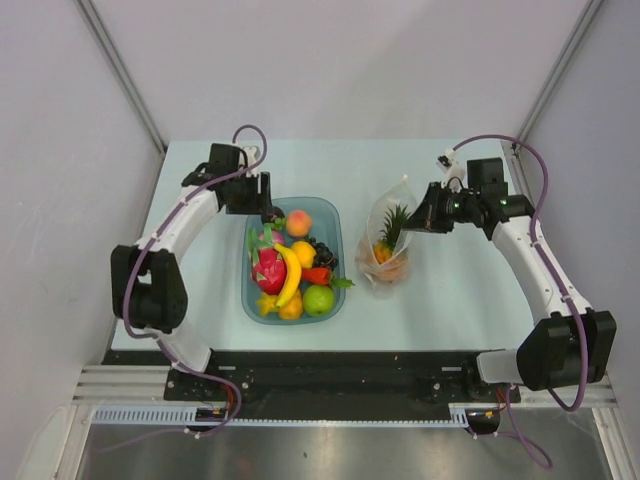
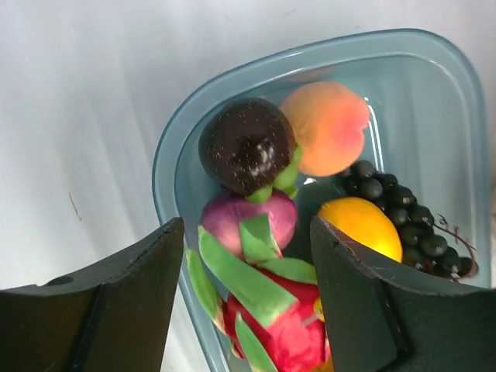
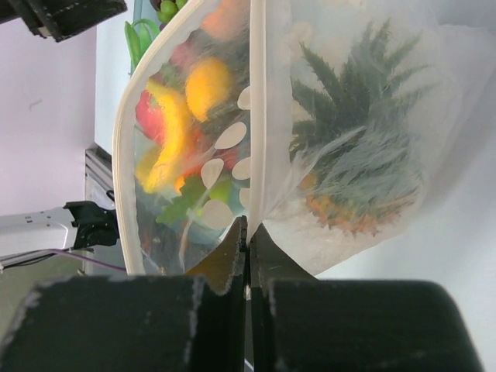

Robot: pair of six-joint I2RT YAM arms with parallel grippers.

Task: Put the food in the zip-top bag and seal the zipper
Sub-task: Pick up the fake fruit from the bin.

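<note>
While my right gripper pinches the zip-top bag by its rim beside the tray, pineapple inside, my left gripper hangs wide over the tray's far corner, and floppy film may slip that thin pinch.

The left gripper hangs with dark fingers spread wide above a rounded corner of the translucent blue plastic tray on the pale table. Between them shows a red toy dragon fruit with green scales; beyond it lie a pinkish-purple round piece, a dark maroon ball (speckled white) and an orange-pink toy peach — the last two touching. A yellow-orange toy fruit and black toy grapes sit at right.
</note>
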